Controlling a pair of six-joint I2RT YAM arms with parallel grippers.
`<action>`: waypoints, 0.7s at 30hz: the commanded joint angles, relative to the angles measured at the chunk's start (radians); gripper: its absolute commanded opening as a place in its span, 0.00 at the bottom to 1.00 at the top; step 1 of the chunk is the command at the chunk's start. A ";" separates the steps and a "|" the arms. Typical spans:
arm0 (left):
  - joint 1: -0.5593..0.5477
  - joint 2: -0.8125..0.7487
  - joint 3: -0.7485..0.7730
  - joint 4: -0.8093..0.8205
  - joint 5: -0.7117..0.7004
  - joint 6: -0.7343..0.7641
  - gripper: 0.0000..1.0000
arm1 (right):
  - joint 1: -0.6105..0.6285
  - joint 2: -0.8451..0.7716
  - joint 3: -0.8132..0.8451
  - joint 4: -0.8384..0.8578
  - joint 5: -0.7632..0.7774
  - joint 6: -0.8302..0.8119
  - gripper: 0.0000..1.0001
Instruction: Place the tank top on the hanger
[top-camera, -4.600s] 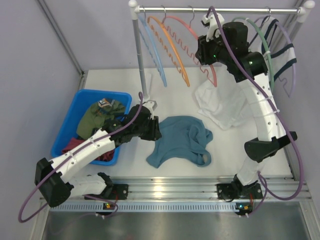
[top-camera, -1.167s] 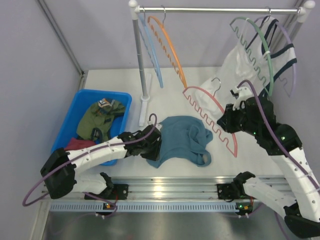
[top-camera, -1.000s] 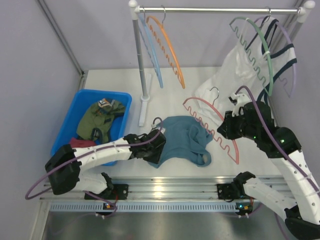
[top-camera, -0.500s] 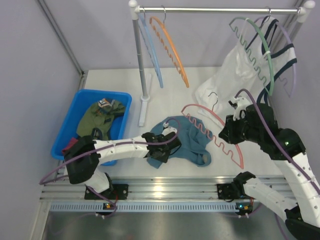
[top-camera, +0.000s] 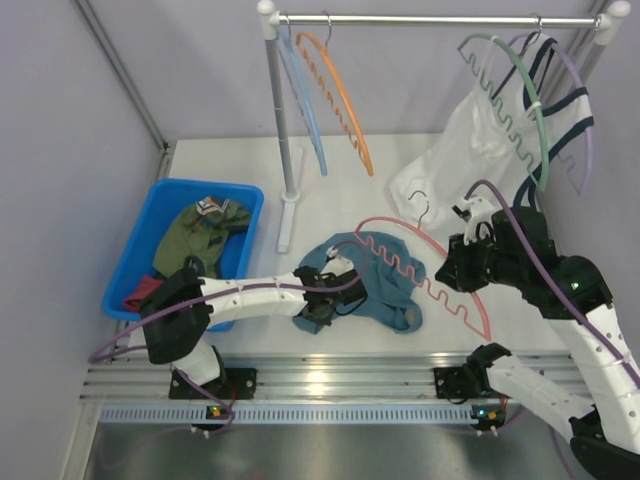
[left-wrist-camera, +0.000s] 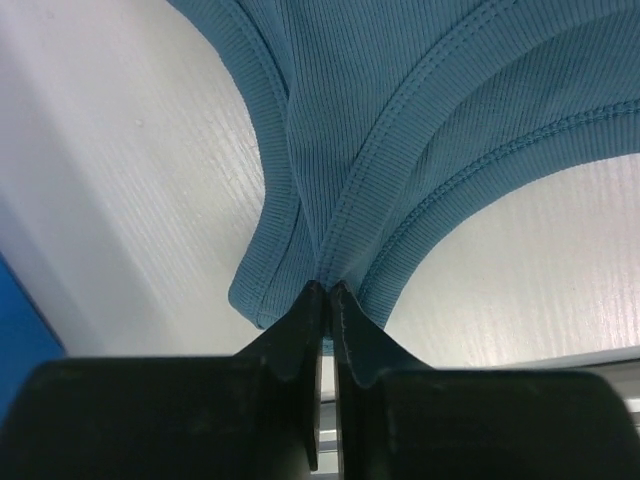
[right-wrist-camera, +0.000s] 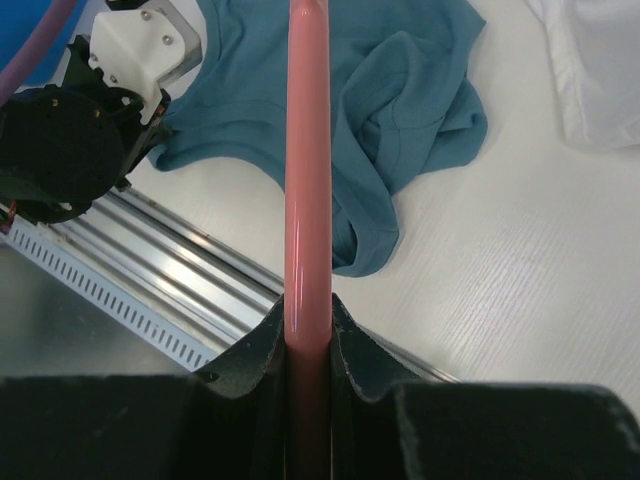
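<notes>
Grasped but not yet joined: tank top (left-wrist-camera: 420, 90) and hanger (right-wrist-camera: 305, 150).
The left gripper (left-wrist-camera: 327, 292) is pinched shut on a strap above the surface (top-camera: 330, 215); the right gripper (right-wrist-camera: 307, 315) clamps the hanger; threading remains.

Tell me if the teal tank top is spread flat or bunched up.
Bunched up: the tank top lies in overlapping folds on the table, and the left gripper pinches its strap edge.

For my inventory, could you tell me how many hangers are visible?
5: blue hanger, orange hanger, green hanger, purple hanger on the rail; salmon hanger held by the right gripper. More may be hidden.
</notes>
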 joint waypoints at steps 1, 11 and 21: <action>0.012 0.004 0.054 -0.035 -0.052 0.006 0.06 | 0.016 0.009 0.055 0.009 -0.064 -0.017 0.00; 0.213 -0.074 0.040 0.065 0.118 0.099 0.00 | 0.057 0.028 0.064 -0.026 -0.109 -0.021 0.00; 0.313 -0.076 0.056 0.094 0.187 0.151 0.00 | 0.143 0.009 0.024 -0.029 -0.186 -0.024 0.00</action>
